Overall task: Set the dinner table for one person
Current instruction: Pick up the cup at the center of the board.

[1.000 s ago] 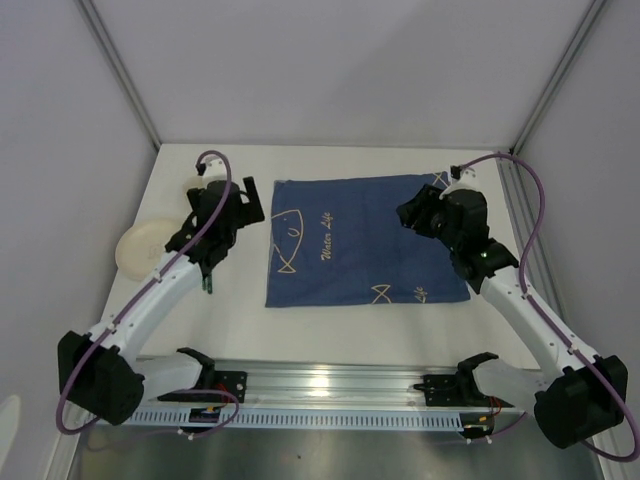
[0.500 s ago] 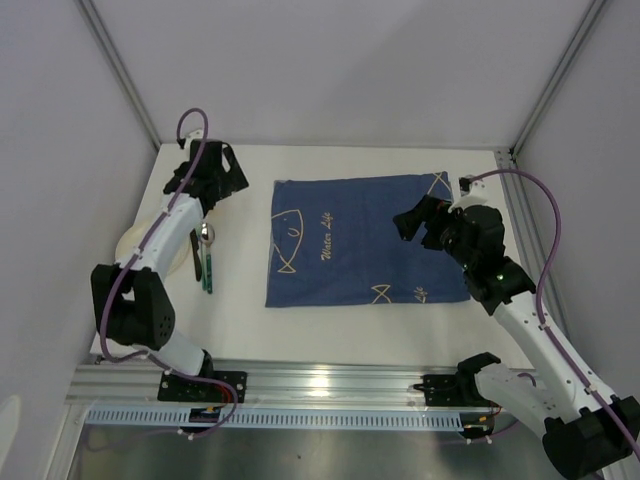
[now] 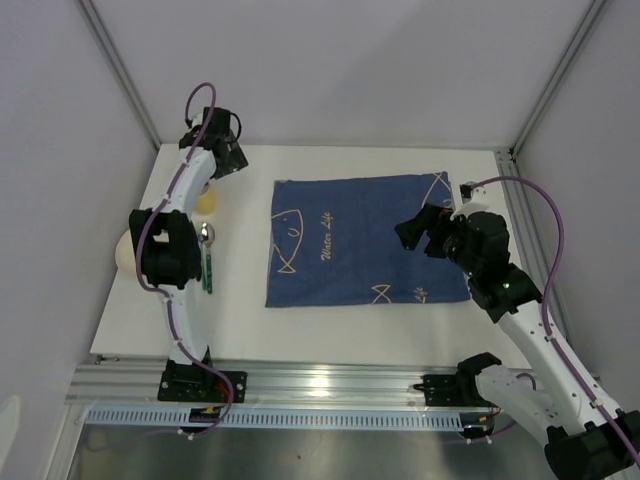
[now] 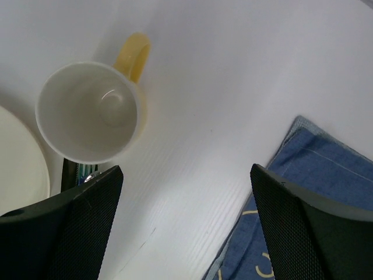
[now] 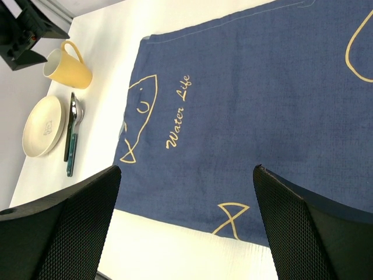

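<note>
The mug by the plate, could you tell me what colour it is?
The mug is yellow outside, white inside; clearest in the right wrist view.

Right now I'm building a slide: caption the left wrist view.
Open left tool above an empty yellow mug, beside plate and blue cloth on the table.

Yellow mug point(image 4: 87, 114) beside pale plate point(image 4: 20, 163) on dinner table point(image 4: 233, 70), blue cloth point(image 4: 315, 186) apart

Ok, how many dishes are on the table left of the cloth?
2. A yellow mug toward the far left corner, and a cream plate just nearer, left of the cutlery. No others seem hidden.
</note>
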`<state>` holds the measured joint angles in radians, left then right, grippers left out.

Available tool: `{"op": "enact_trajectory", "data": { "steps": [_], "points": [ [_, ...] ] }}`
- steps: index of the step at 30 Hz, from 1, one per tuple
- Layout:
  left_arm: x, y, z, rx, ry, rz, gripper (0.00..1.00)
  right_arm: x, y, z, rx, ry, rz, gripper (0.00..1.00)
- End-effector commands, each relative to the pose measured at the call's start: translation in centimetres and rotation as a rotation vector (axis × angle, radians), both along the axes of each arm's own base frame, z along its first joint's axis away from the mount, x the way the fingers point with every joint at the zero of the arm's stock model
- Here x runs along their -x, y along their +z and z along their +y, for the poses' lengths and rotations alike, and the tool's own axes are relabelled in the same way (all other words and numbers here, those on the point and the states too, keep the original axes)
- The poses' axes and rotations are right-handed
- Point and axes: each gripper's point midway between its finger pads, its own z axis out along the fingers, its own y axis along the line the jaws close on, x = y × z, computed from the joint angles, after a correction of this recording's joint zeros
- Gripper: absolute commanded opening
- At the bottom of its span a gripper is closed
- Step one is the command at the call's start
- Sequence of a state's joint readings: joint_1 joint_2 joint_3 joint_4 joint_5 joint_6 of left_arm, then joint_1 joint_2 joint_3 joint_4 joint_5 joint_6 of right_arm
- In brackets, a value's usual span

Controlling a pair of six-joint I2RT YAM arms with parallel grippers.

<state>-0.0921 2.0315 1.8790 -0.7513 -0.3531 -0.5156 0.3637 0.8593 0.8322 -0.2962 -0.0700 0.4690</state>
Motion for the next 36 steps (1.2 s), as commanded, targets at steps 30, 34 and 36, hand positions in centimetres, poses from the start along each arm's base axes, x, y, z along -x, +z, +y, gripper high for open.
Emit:
{"op": "enact_trajectory", "data": {
  "steps": [30, 34, 36],
  "points": [
    [-1.0, -2.5, 5.3, 0.128, 0.134, 0.128, 0.84, 2.1, 0.2, -0.8, -0.021, -0.021, -0.018, 0.99],
    [-0.9, -3.7, 5.2, 0.133, 0.134, 0.156, 0.83, 2.0, 0.1, -0.6, -0.029, -0.014, -0.014, 0.99],
    [-0.8, -4.2, 5.1, 0.132, 0.13, 0.169, 0.82, 1.9, 0.2, -0.6, -0.029, -0.017, -0.019, 0.99]
  ]
}}
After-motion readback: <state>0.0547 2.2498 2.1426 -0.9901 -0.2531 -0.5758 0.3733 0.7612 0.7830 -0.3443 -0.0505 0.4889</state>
